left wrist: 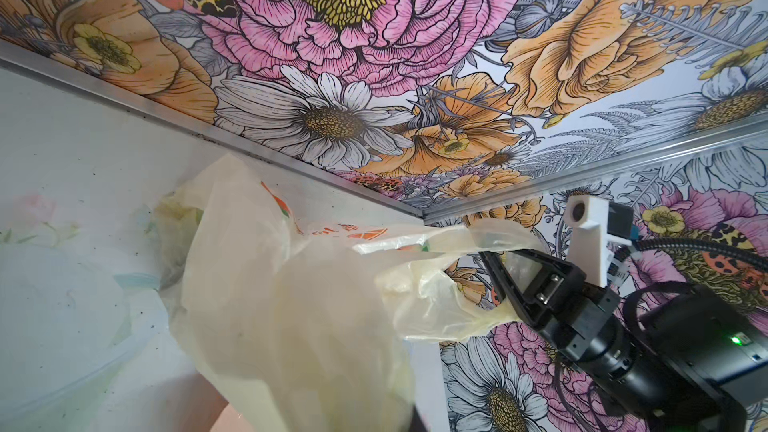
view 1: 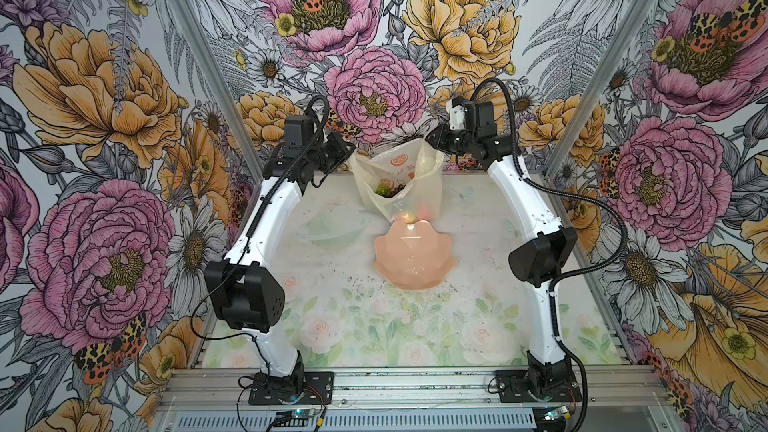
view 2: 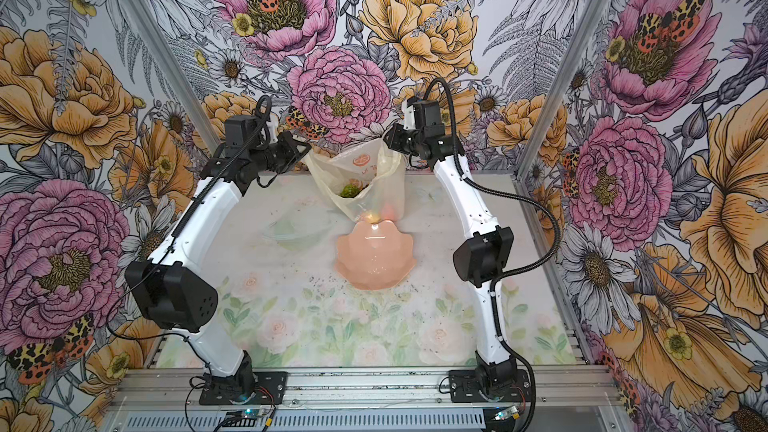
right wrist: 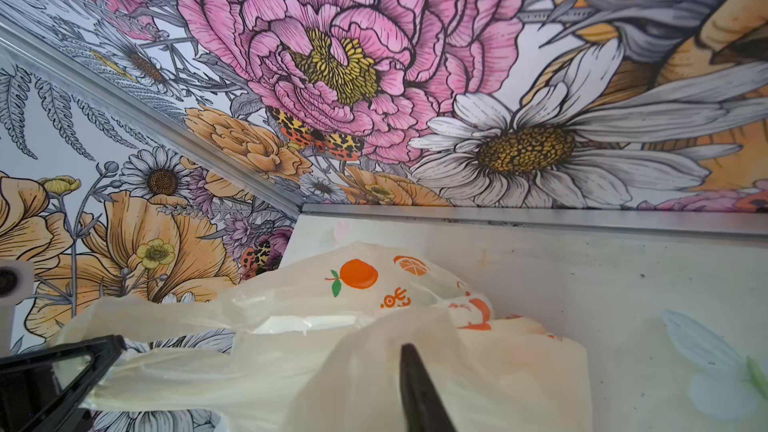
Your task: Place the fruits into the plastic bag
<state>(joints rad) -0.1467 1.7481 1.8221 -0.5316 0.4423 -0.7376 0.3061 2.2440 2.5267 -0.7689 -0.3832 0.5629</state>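
In both top views the plastic bag [view 1: 395, 184] [view 2: 357, 178] hangs upright at the back of the table, its mouth stretched between my two grippers. A lime-green fruit [view 1: 381, 189] [view 2: 347, 191] and dark grapes [view 1: 399, 189] lie inside, and reddish fruits [view 1: 422, 214] glow through the front wall. My left gripper [view 1: 348, 155] [right wrist: 110, 349] is shut on the bag's left handle. In the left wrist view the plastic bag [left wrist: 291, 326] covers its jaws. My right gripper [view 1: 432, 141] [left wrist: 513, 280] is at the right handle. One dark finger [right wrist: 413, 388] shows, and plastic hides the other.
An empty pink scalloped bowl [view 1: 413, 259] [view 2: 374, 261] sits just in front of the bag. A clear see-through dish [view 1: 330, 228] [view 2: 291, 230] lies to the bowl's left. Floral walls and metal rails stand close behind the bag.
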